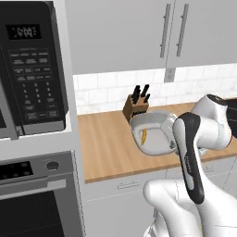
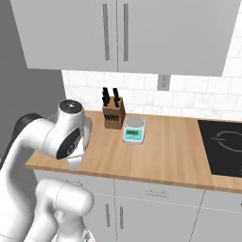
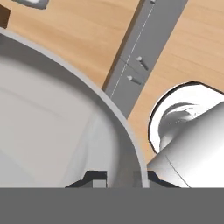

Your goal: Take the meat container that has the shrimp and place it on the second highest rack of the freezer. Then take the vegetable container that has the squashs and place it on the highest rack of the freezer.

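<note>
Left base view: the tub [image 1: 152, 133] with the squash [image 1: 144, 135] hangs tilted above the wooden counter [image 1: 106, 148], its open face turned toward the camera. The squash lies near the tub's middle, a thin curved orange strip. The arm's forearm covers the tub's right edge, and the hand itself is hidden behind it. A knife block [image 1: 136, 107] stands just behind the tub against the tiled wall. A microwave [image 1: 32, 65] and an oven [image 1: 37, 199] are off to the left.

Right base view: the arm's bulk stands over the counter's [image 2: 160, 151] left end and hides the hand and tub. Farther along are the knife block [image 2: 113, 114], then a small scale [image 2: 134, 130], with a black cooktop [image 2: 222, 146] at the far right.

Hand view: the gripper [image 3: 120, 178] is nipped on the tub's rim [image 3: 127, 144], one dark fingertip [image 3: 94, 178] inside the wall and the other outside, the jaws nearly together with the thin wall between them. The tub's pale inside spreads away to the left of the fingers. Beyond the rim, counter and grey drawer fronts [image 3: 140, 65] lie below.
</note>
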You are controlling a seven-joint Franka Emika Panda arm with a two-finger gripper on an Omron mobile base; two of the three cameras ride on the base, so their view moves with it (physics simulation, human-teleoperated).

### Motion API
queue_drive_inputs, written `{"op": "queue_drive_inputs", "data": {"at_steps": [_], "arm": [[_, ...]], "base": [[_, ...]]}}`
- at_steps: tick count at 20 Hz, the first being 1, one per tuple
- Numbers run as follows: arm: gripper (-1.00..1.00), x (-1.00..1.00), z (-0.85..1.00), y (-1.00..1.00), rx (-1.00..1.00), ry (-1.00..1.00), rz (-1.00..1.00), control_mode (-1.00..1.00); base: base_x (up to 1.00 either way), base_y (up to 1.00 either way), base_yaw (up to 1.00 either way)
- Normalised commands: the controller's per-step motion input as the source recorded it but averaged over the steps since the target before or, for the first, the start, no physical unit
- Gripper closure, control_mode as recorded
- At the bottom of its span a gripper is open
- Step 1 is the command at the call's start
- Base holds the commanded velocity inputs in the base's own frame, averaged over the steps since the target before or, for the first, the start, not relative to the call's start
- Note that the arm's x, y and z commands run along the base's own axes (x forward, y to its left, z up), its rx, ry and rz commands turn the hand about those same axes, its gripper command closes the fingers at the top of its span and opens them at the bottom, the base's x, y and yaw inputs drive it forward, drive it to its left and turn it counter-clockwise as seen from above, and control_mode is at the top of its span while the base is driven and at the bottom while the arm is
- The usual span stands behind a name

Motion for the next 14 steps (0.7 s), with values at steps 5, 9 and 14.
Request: {"op": "queue_drive_inputs", "data": {"at_steps": [5,9,14], "arm": [[1.0,-0.49,1.0,0.1,0.0,0.0,-0.01,-1.0],[1.0,-0.53,1.0,0.0,0.0,0.0,0.0,-1.0],[1.0,-0.44,0.91,0.0,0.0,-0.03,0.0,-1.0]], "base": [[0.0,0.0,0.0],[0.0,0.0,0.0],[0.0,0.0,0.0]]}}
